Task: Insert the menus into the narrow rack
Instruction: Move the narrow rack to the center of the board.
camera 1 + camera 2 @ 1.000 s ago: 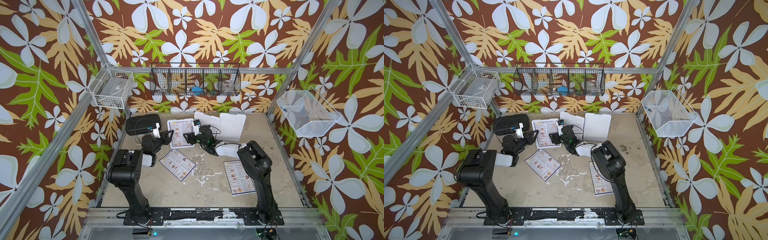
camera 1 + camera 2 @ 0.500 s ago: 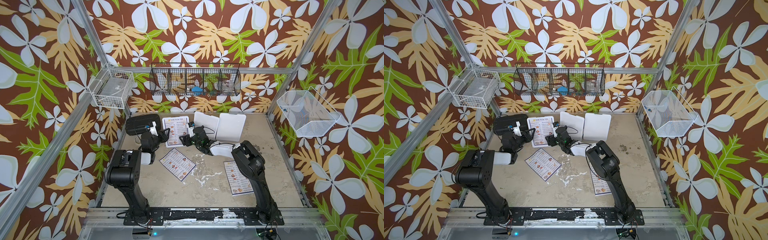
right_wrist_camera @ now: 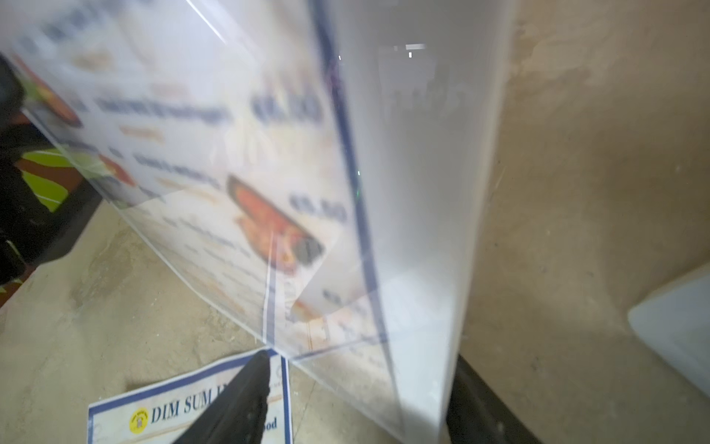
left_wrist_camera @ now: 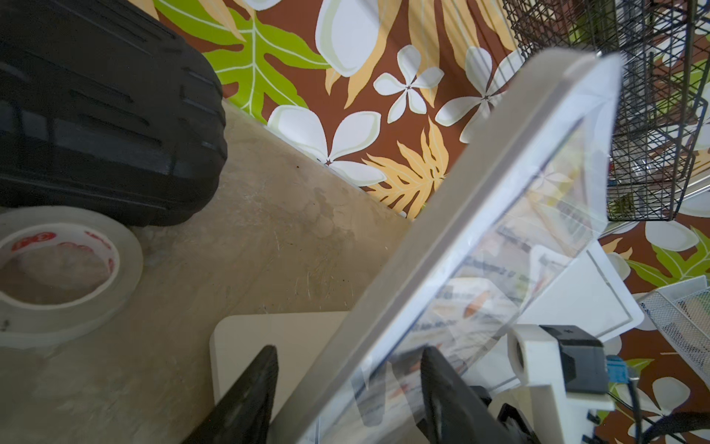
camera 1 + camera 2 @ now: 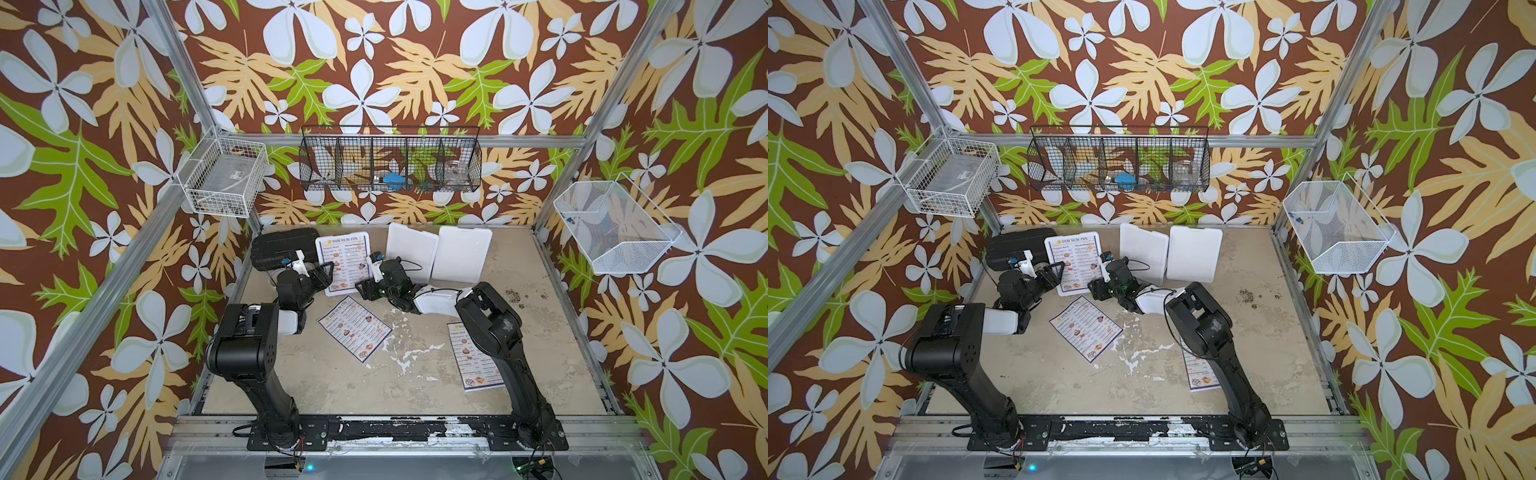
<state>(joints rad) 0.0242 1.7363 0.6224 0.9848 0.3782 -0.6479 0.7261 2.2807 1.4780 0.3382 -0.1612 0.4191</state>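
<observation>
You have the first menu (image 5: 341, 259), a thin glossy white sheet headed "DIM SUM INN" with a dark blue border, up on edge at the back of the stained beige table (image 5: 415, 374). It stands tilted inside a thick white rounded-corner rack (image 4: 434, 238). Your right hand (image 5: 362, 288) grasps the first menu and that rack together at one side edge. One finger sits behind the rack, and the other is at the sheet's lower corner. Your left hand (image 4: 347, 351) is released. Its jaws straddle the opposite edge, with a gap showing beside one finger. A black ribbed case (image 5: 284, 249) crowds the left side, and two plain white panels (image 5: 461, 257) lean just beside on the right. The second menu (image 5: 355, 328) lies flat just in front. The third menu (image 5: 478, 361) lies partly under the right arm, with bare table between them.
</observation>
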